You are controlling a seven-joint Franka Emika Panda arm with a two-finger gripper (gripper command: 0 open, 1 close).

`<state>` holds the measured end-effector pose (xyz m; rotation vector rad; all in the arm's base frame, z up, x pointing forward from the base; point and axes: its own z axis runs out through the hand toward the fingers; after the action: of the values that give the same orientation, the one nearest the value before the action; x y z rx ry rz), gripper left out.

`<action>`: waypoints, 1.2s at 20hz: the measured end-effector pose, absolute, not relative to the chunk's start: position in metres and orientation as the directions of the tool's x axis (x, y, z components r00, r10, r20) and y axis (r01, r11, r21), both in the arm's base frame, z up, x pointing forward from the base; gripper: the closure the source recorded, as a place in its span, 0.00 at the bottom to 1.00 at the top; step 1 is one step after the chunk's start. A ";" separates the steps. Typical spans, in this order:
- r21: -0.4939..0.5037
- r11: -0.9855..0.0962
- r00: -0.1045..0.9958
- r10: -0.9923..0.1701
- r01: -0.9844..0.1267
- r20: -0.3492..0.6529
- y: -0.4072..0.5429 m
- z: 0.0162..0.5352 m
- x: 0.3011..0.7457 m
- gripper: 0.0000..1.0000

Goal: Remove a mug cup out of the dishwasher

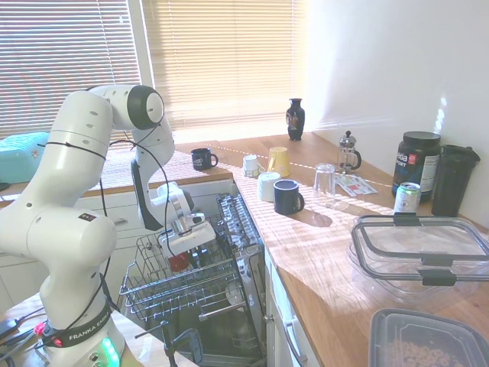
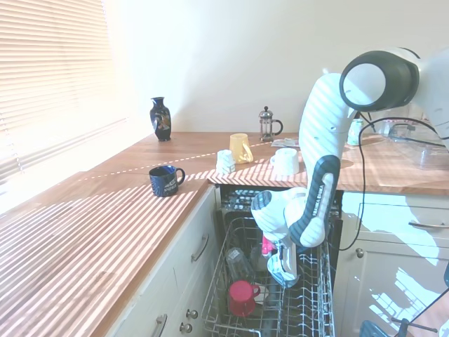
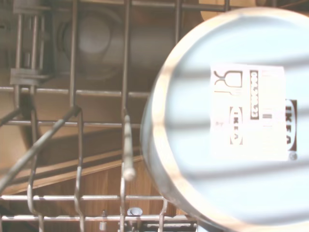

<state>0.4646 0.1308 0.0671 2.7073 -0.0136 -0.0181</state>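
Here the gripper [image 2: 284, 270] hangs low over the dishwasher [image 1: 229, 306], down among the prongs of its pulled-out grey wire rack [image 2: 309, 309], and the mug cup [image 2: 286, 275] sits right at its tip. In the second exterior view a pale grey-blue shape shows at the fingers' end, seemingly between them, but whether they press on it cannot be told. The wrist view is filled on one side by the mug's round pale blue base [image 3: 231, 121], turned up toward the camera and bearing one white label with printed marks, with rack wires beside it. Just beside the gripper, lower in the rack, stands one red cup [image 2: 242, 296]. Well apart, up on the wooden counter [image 1: 306, 245], there are two dark navy mugs [image 1: 289, 197], one yellow mug [image 1: 278, 161], two white mugs [image 1: 267, 186], one upturned clear glass [image 1: 325, 182], one dark vase [image 1: 296, 119] and one French press [image 1: 348, 152]. Farther along stand one black tub [image 1: 416, 164], one drink can [image 1: 407, 198], one dark tumbler [image 1: 454, 180] and two clear lidded food boxes [image 1: 420, 256].
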 end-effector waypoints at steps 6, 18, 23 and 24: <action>0.399 -0.916 0.999 -0.046 -0.040 -0.006 0.149 0.086 0.469 1.00; 0.290 -0.952 0.994 -0.083 -0.102 0.077 0.213 0.189 0.483 1.00; 0.238 -0.961 0.986 -0.113 -0.139 0.122 0.231 0.251 0.490 1.00; 0.230 -0.961 0.984 -0.123 -0.150 0.128 0.231 0.260 0.493 1.00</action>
<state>0.4931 0.2315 0.2595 2.8885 -0.2019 0.1651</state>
